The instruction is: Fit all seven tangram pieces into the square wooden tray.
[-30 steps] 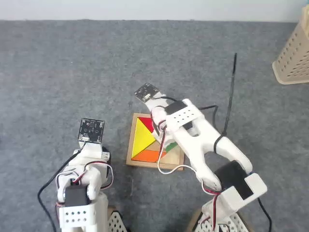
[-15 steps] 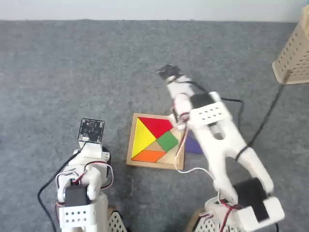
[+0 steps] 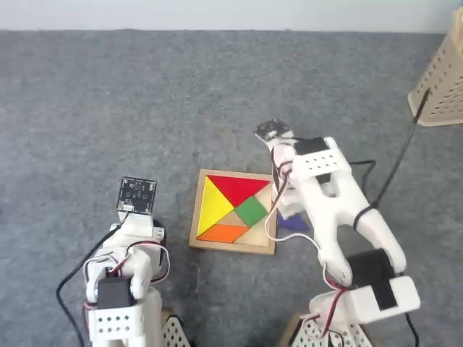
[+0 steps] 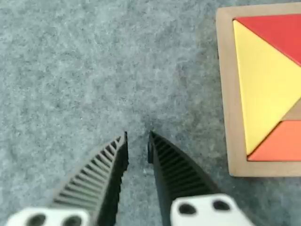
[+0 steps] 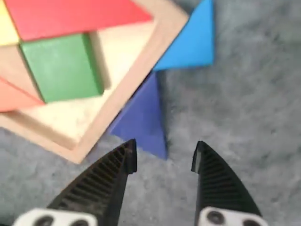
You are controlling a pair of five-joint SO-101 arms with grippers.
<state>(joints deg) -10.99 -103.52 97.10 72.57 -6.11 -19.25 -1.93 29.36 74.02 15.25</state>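
Observation:
The square wooden tray (image 3: 196, 210) lies mid-table holding a red triangle (image 3: 235, 188), a yellow triangle (image 3: 212, 206), a green square (image 3: 251, 211) and an orange piece (image 3: 223, 233); bare wood shows beside the green square (image 5: 117, 52). Outside the tray's right edge lie a dark blue triangle (image 5: 141, 122) touching the frame and a light blue triangle (image 5: 190, 40) next to it. My right gripper (image 5: 163, 148) hangs open just above the carpet, close to the dark blue triangle's tip, holding nothing. My left gripper (image 4: 137, 137) is slightly open over bare carpet left of the tray (image 4: 225, 94).
A beige perforated basket (image 3: 441, 79) stands at the far right edge. A black cable (image 3: 396, 166) runs from the right arm toward it. Grey carpet (image 3: 145, 101) covers the table, with free room behind and left of the tray.
The right arm left the tray, swung out to the right and back, and now sits lower beside the tray's right edge. The green square now shows in the tray. The left arm kept still.

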